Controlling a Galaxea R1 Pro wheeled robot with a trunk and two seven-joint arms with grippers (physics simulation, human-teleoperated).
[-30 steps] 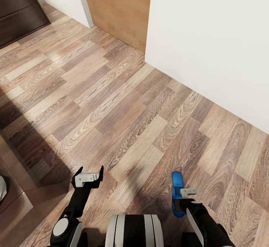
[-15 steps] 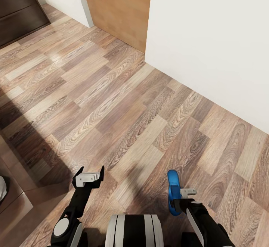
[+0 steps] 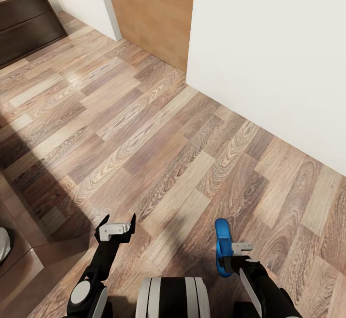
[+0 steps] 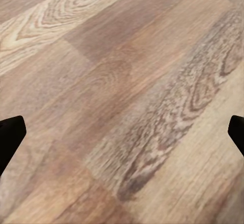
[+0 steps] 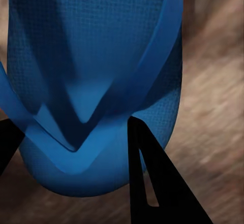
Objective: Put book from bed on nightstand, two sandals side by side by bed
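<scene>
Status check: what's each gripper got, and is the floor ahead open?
Right gripper shut on blue sandal. Left gripper open, empty, over the wood floor. White wall ahead on the right.

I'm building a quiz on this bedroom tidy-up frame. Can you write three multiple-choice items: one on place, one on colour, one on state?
1. Where is the sandal? A on the floor by the door; B in the right gripper; C on the cabinet.
2. What colour is the sandal? A blue; B red; C white.
3. How is the left gripper? A shut on a book; B shut on a sandal; C open.

Answers: B, its fingers clamp the sandal; A, bright blue in the right wrist view; C, its fingers stand apart over bare wood floor.
</scene>
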